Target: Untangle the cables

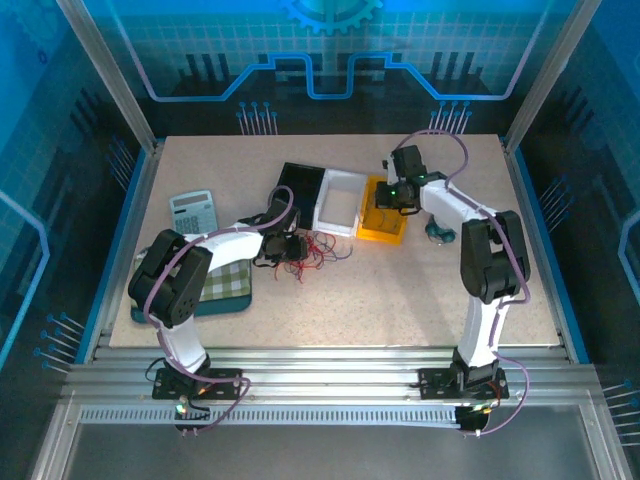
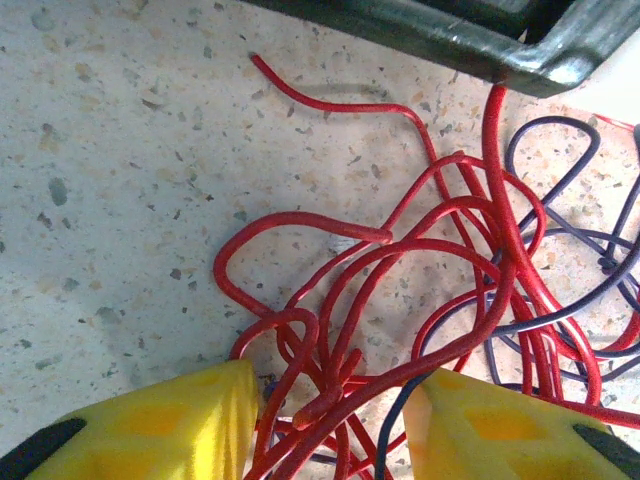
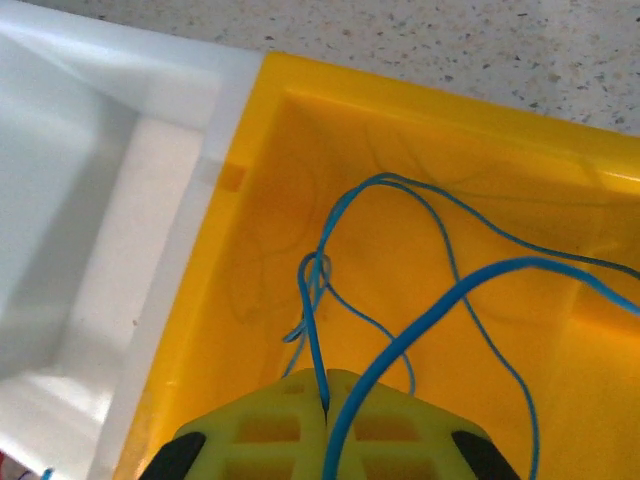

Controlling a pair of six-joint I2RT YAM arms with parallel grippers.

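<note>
Partly open, the left hand (image 2: 330,420) straddles the red cables (image 2: 500,180) tangled on the counter (image 2: 120,200), left of the yellow bin (image 1: 380,236). Inside that bin, the right hand (image 3: 325,395) pinches a blue cable (image 3: 440,298). Grabbing several strands together could tighten knots.

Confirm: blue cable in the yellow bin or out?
In. Right wrist view: the blue cable loops inside the yellow bin, one strand pinched in the shut right gripper.

Red cables (image 2: 497,180) run off the lower edge between the left jaws; the blue cable (image 3: 420,320) is lost at the closed right jaws; overhead, the tangle (image 1: 312,250) is too small to resolve.
</note>
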